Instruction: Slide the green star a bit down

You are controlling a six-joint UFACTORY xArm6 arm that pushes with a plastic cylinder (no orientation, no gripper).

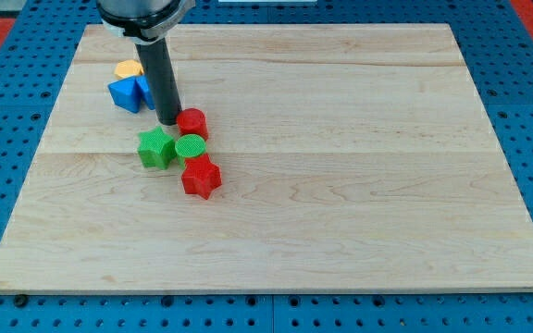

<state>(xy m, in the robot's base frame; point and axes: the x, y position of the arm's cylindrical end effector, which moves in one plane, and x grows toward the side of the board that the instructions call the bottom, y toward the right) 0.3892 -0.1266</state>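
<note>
Nearest the view's bottom: bare strip of the wooden tabletop (340, 240), nothing on it there.

Cluster left of centre, going up the view:
- red star (201, 178), lowest of the group
- green cylinder (191, 148), touching or nearly touching the red star's upper edge
- green star (156, 147), just beside the green cylinder on the view's left; whether the two touch, I cannot tell. This is the block to move. Open tabletop directly below it
- red cylinder (192, 123), just above the green cylinder
- my tip (168, 121), down on the tabletop just above the green star and slightly to its right, close against the red cylinder's left side. A small gap to the star appears to remain
- blue block (129, 92), shape unclear, partly behind the rod, with a yellow block (129, 68) just above it near the top-left corner

Hand: none on this rig, only the rod; nothing to open or close, so no grip state to record.

Judgement on the step: tip looks staged for the push. It sits a little right of the star's middle, so a straight downward stroke risks turning the star or nudging it leftward, and could graze the green cylinder. Better to shift the tip slightly toward the view's left first, centre it over the star's upper point, then push down slowly and stop after a short travel, since only a small shift is asked
</note>
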